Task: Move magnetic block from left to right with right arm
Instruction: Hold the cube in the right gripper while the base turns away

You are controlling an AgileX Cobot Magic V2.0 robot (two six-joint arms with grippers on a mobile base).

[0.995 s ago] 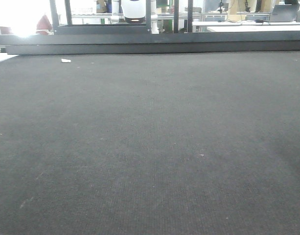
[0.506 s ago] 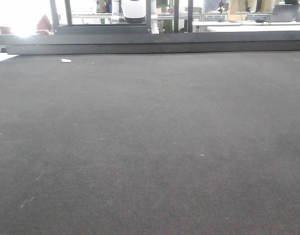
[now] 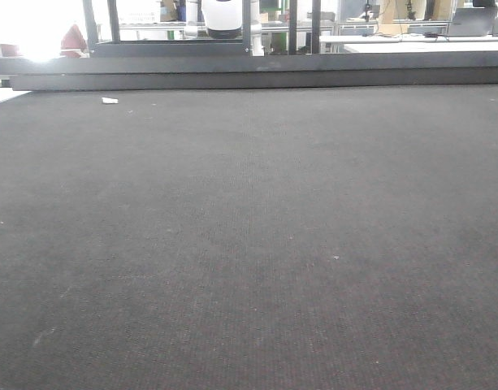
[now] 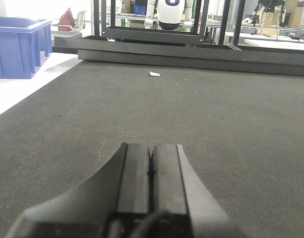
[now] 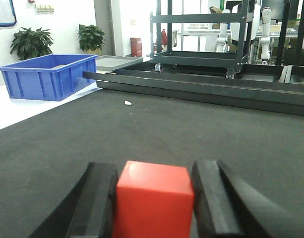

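Nothing is seen moved on the mat (image 3: 249, 244) vs. earlier front views. The magnetic block (image 5: 154, 203) is clamped between the right gripper (image 5: 155, 191) fingers, over the mat. The left gripper (image 4: 151, 166) fingers are pressed together. Block should be carried rightward level & slow, grip firm.

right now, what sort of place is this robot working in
Probably a robotics lab or workshop: a white humanoid robot stands behind a black wheeled rack, and a blue plastic bin sits beside the dark mat.
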